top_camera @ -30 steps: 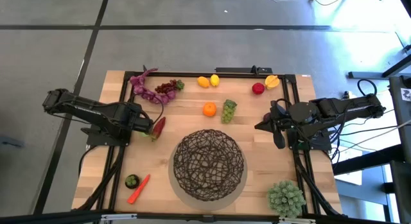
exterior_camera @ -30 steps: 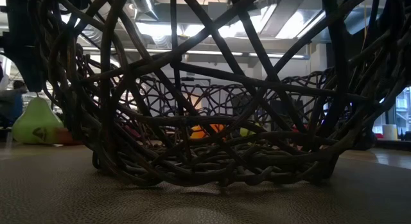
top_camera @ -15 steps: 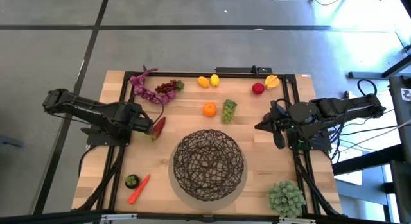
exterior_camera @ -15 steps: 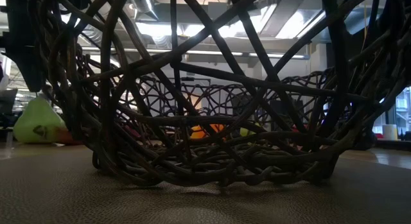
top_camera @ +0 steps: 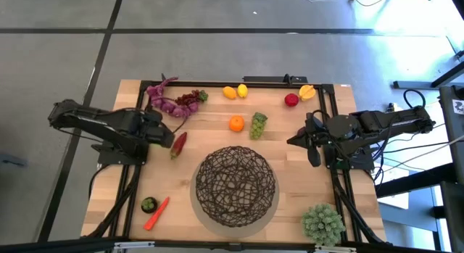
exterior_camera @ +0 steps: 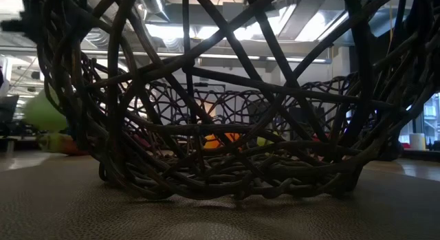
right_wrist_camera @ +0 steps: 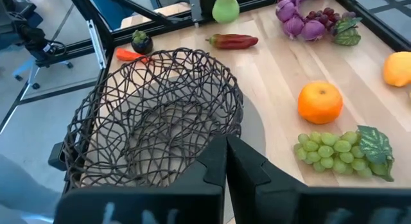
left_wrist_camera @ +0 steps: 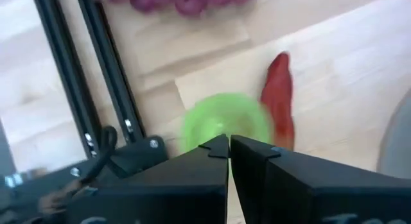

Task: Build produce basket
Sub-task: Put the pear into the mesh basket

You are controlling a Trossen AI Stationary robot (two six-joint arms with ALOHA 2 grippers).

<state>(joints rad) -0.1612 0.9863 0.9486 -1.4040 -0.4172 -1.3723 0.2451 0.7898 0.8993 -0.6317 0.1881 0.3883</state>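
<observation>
Blurred green pear (left_wrist_camera: pixel 224 123) under left tool (left_wrist_camera: pixel 229 147)

Woven wire, pale wood, glossy toy produce

The basket (top_camera: pixel 235 185) is dark, matt woven wire; the table (top_camera: pixel 217 137) is smooth light wood framed by black metal rails (top_camera: pixel 138 115). The red pepper (top_camera: pixel 178 143) and orange (top_camera: pixel 236 123) look smooth plastic.

Bare wood lies open between the basket (top_camera: pixel 236 186) and the orange (top_camera: pixel 236 123) at twelve o'clock; the spiky plant (top_camera: pixel 322 224) blocks four o'clock.
</observation>
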